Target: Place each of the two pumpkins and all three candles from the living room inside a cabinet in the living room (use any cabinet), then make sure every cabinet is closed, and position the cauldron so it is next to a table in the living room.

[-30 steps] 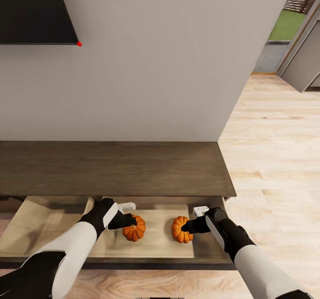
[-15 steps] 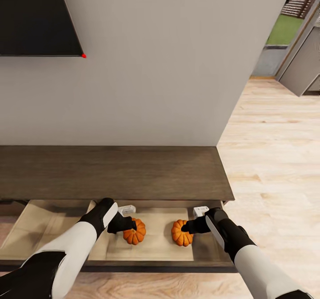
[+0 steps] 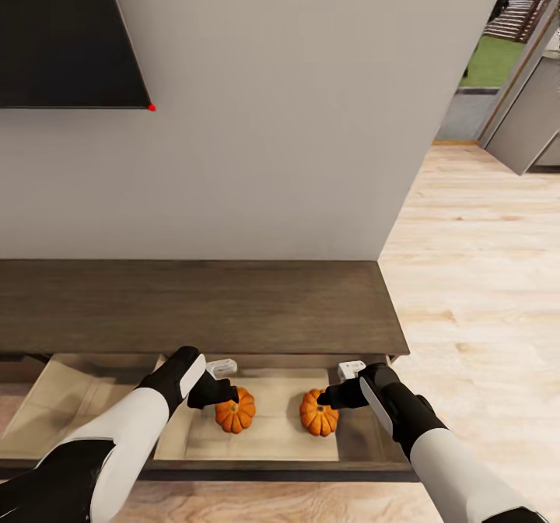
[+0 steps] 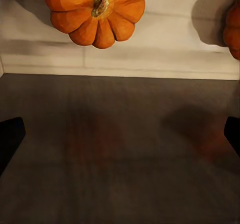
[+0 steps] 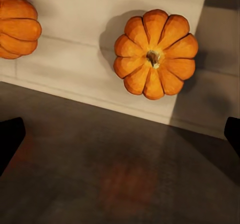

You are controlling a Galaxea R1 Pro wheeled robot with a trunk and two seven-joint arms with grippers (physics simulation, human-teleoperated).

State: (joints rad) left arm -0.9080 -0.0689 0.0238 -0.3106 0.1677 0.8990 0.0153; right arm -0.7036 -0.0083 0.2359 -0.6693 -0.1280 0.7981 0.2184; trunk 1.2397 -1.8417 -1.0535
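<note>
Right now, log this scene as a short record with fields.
place: cabinet against a wall, drawer pulled open
left pumpkin: resting in the drawer, not gripped
right pumpkin: resting in the drawer, not gripped
left pincer: open, above the drawer
right pincer: open, above the drawer
candles, cauldron: not seen
</note>
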